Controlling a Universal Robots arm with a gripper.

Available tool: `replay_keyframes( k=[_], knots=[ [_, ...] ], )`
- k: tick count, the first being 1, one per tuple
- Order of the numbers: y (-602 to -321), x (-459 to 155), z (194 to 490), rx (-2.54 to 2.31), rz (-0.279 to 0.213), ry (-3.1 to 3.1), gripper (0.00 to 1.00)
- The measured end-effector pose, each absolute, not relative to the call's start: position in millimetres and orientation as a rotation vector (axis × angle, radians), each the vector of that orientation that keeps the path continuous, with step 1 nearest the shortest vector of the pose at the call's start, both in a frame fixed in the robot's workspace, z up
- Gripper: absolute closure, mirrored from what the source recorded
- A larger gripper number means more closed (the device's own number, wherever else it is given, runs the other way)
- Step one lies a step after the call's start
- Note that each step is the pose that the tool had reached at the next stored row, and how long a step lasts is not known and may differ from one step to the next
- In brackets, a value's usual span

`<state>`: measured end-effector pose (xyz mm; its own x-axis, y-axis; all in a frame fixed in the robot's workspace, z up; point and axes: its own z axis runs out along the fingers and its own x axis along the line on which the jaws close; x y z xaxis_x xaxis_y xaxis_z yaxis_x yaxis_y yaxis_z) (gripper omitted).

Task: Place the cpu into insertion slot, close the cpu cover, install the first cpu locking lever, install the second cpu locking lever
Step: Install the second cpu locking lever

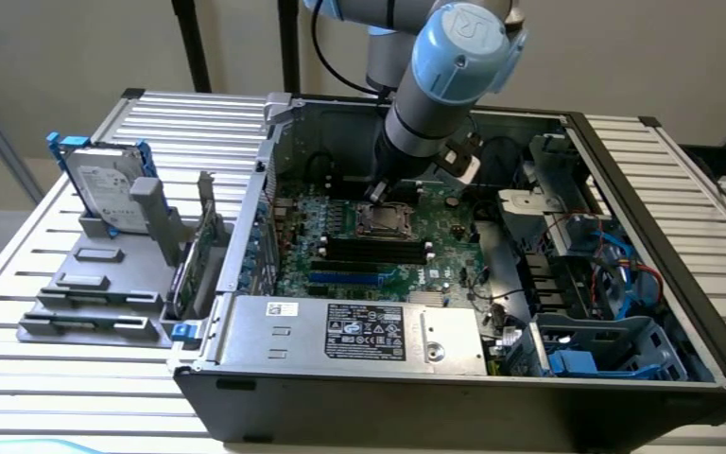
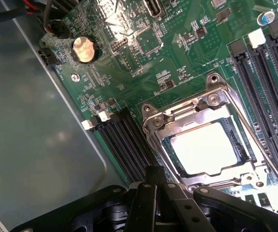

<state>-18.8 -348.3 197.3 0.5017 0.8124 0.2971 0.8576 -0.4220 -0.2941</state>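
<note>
With the cpu [image 2: 207, 147] seated and the cpu cover [image 2: 211, 104] down, you keep the empty gripper [image 2: 154, 180] pinched shut, its tip at the socket's edge, and press the locking lever [image 2: 260, 145] slowly.

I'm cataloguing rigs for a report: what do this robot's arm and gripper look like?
The arm is a grey metallic tube with a rounded light-blue joint cap bearing an embossed logo. A black cable loops behind it. The gripper is matte black, with angular linkage bars and small silver screws, narrowing to slim jaws.
</note>
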Motion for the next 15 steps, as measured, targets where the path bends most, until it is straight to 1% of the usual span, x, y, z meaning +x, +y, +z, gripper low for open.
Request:
replay_keyframes(
  k=[7,15],
  knots=[
    [-349.5,-18.8,197.7,-2.343,-0.152,-1.382,0.89],
    [-379.6,-18.9,213.2,-2.343,-0.151,-1.381,0.89]
  ],
)
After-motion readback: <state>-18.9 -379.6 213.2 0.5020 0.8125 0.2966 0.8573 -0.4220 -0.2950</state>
